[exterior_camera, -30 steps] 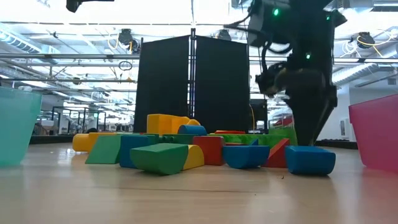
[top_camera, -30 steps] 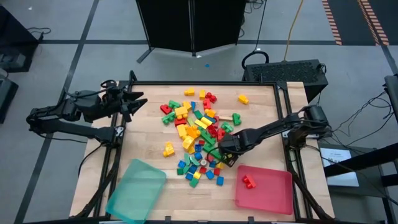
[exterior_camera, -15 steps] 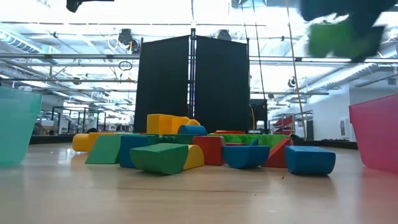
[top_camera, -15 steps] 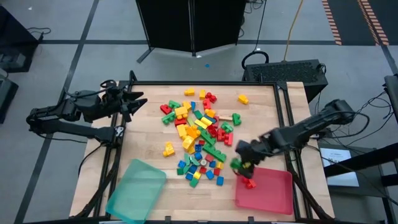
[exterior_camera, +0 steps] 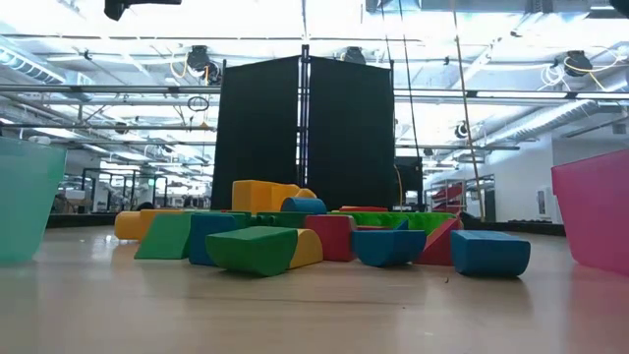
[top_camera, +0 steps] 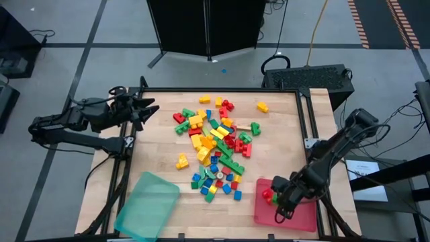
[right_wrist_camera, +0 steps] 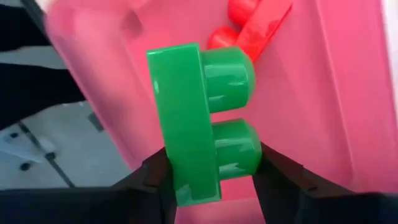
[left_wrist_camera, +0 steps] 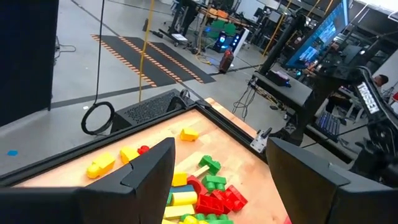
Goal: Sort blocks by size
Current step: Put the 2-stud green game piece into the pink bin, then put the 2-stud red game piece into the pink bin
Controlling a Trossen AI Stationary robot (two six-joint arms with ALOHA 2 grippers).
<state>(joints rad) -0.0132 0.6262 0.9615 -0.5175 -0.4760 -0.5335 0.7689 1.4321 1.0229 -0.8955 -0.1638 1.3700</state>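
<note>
Your overhead view is evenly lit; the wooden table reads bright, and shadows under the blocks are short and soft. Expect a faint smear around the right gripper over the red tray.

At table height you look into strong backlight: the ceiling lights blow out to white, the dark panels go to near silhouette, and the near tabletop is soft, out of focus.

Your left wrist view is sharp in the distance, with its own fingers dark and blurred.

In the right wrist view the green block shows glossy highlights on its studs; the tray behind is washed out and blurred.
</note>
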